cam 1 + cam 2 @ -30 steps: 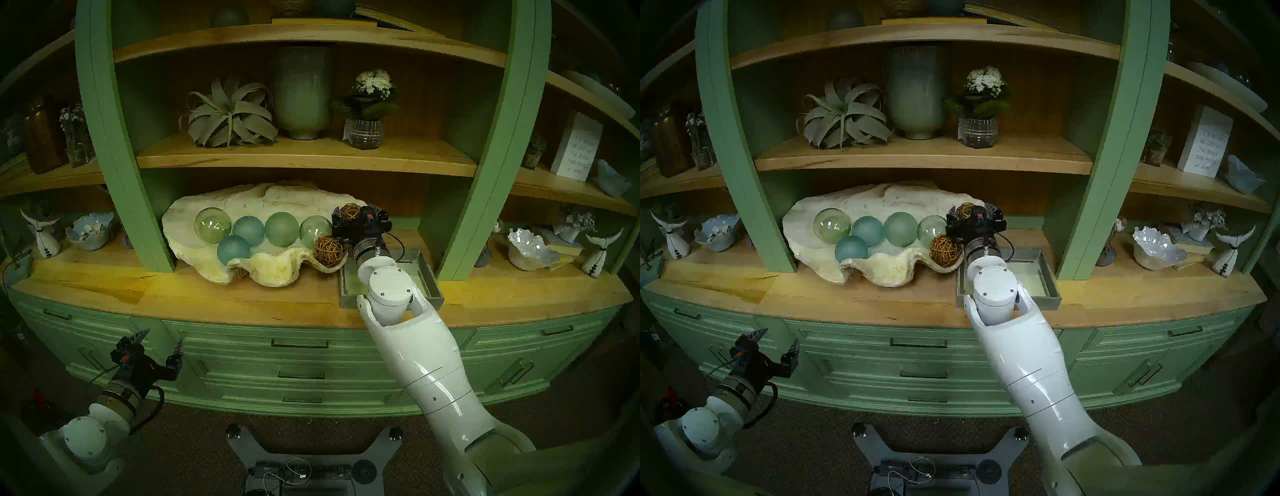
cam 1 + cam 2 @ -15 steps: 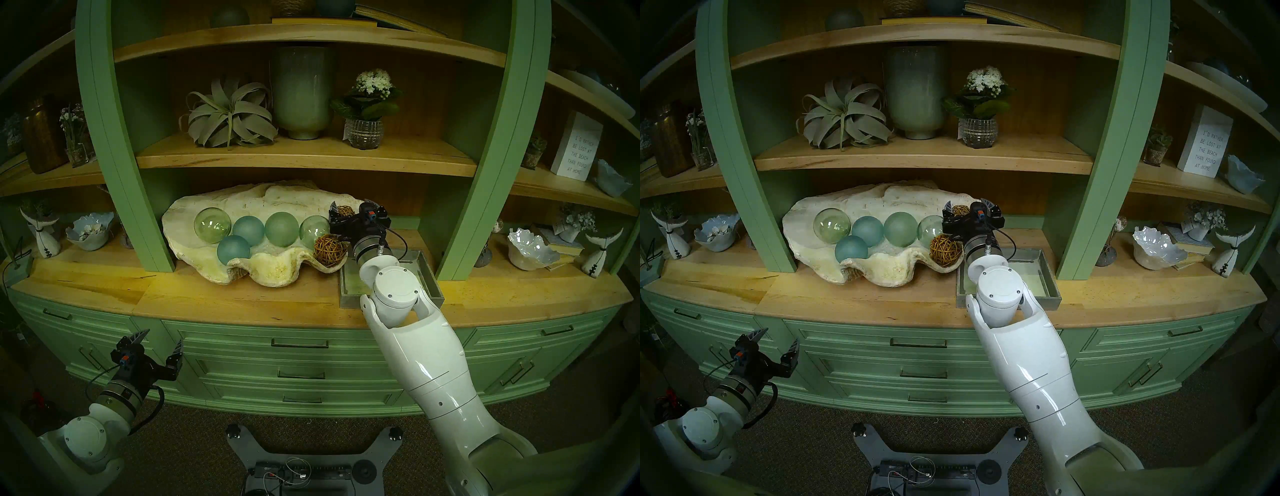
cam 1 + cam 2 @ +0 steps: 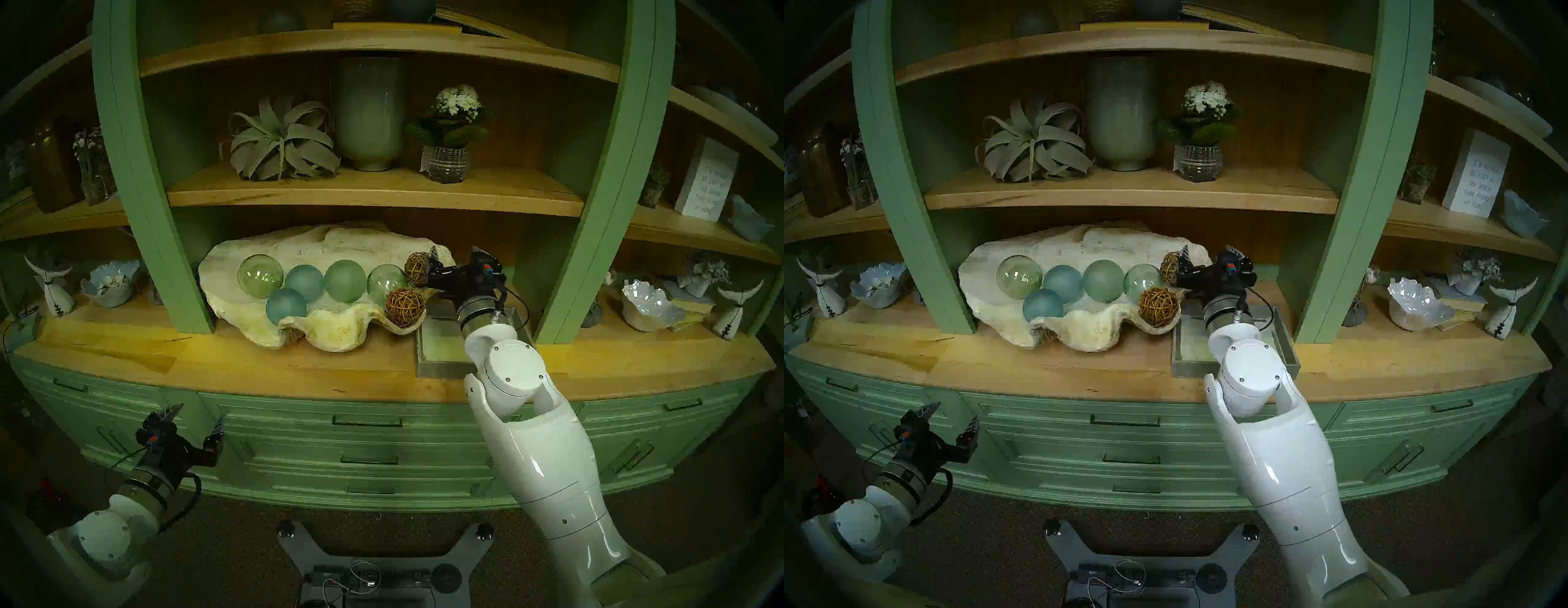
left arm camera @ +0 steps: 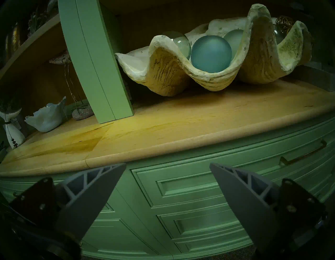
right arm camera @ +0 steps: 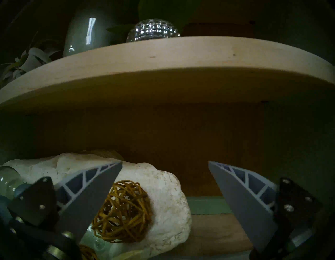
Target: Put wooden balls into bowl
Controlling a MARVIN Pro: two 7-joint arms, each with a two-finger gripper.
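Wooden balls [image 3: 404, 302] [image 3: 416, 269] both lie in the clam-shell bowl [image 3: 339, 329] at its right end, so the empty, wide-spread right gripper [image 3: 456, 257] should back straight out over the grey tray [image 3: 437, 369], clear of the shell rim.

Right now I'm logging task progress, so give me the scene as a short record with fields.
container: clam shell bowl on the wooden counter
rear wooden ball: in the bowl at its right end, free of any grip
front wooden ball: in the bowl by the front rim
other contents: five glass spheres
grey tray: no balls visible in it
right claw: open, empty, beside the rear ball
left claw: open, empty, low by the drawers
progress: both balls in the bowl
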